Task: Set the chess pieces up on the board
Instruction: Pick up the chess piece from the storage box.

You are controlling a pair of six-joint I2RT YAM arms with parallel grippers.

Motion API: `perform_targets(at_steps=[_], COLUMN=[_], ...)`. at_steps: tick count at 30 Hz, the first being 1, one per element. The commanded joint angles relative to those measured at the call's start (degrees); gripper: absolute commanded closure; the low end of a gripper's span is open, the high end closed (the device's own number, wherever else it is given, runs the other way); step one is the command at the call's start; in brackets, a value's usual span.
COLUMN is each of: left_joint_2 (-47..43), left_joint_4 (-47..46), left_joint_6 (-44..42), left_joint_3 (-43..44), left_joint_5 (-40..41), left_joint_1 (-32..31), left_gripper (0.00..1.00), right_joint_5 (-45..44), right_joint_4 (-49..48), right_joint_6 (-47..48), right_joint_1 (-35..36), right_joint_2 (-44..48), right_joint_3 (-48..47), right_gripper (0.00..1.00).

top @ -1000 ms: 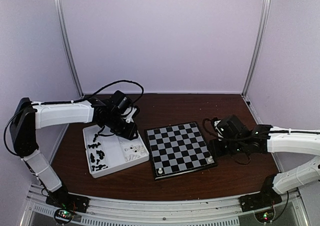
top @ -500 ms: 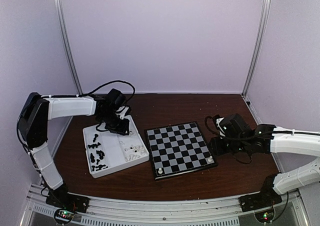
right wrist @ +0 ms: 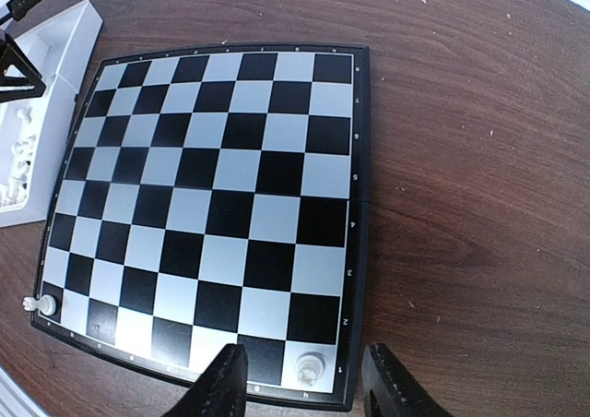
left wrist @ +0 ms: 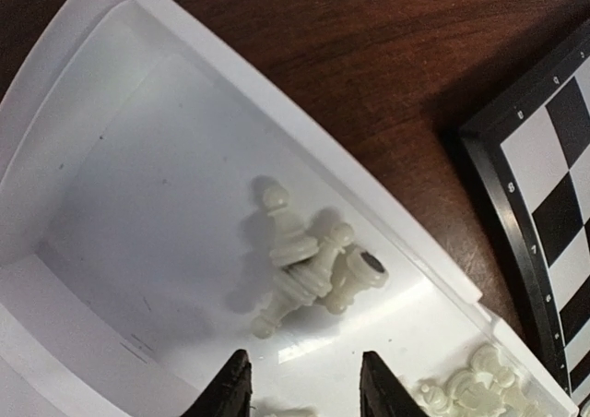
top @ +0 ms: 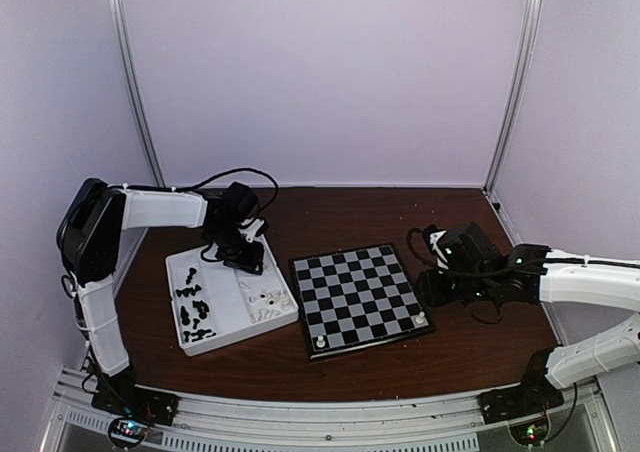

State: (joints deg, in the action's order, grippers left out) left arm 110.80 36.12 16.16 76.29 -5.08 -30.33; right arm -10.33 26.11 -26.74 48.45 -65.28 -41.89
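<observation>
- The brown tabletop (top: 340, 207) holds everything.
- A white tray (left wrist: 138, 186) sits on the left side, and the board (top: 357, 297) lies just beside it, in the middle.
- My left fingers (top: 245, 260) hang over the far end of the tray, spread apart, with nothing between them.
- My right fingers (top: 430, 294) hang over the board's near right corner, spread apart too, holding nothing.
- Black pieces (top: 195, 312) lie in the tray's left part.
- White pieces (left wrist: 309, 265) lie tipped in a little heap in its right part.
- Two more white ones stand on the board, one corner piece (right wrist: 310, 368) right below my right fingers, the other (right wrist: 39, 303) at the other near corner.
</observation>
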Motion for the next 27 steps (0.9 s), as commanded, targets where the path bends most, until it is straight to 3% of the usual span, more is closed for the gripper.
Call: perform_targets(at_steps=[1, 9, 19, 27], left_joint_2=[2.38, 3.72, 5.86, 6.71], left_joint_4=[0.09, -0.40, -0.25, 1.58], left_joint_6=[-2.16, -2.95, -5.86, -6.76], left_joint_3=[2.79, 3.47, 5.71, 6.55], left_joint_5=[1.37, 0.06, -7.67, -7.64], left_joint_1=[0.61, 2.29, 3.16, 3.17], left_gripper=[0.59, 0.58, 0.59, 0.75], right_joint_5=[-0.88, -1.01, -1.12, -1.04], right_joint_4=[0.17, 0.02, 0.41, 0.52], right_joint_6=[0.90, 0.75, 1.08, 0.74], right_joint_1=[-0.28, -0.28, -0.28, -0.28], right_joint_2=[-0.44, -0.87, -1.52, -1.25], right_joint_3=[-1.87, -1.72, -2.31, -2.07], right_gripper=[0.54, 0.55, 0.54, 0.54])
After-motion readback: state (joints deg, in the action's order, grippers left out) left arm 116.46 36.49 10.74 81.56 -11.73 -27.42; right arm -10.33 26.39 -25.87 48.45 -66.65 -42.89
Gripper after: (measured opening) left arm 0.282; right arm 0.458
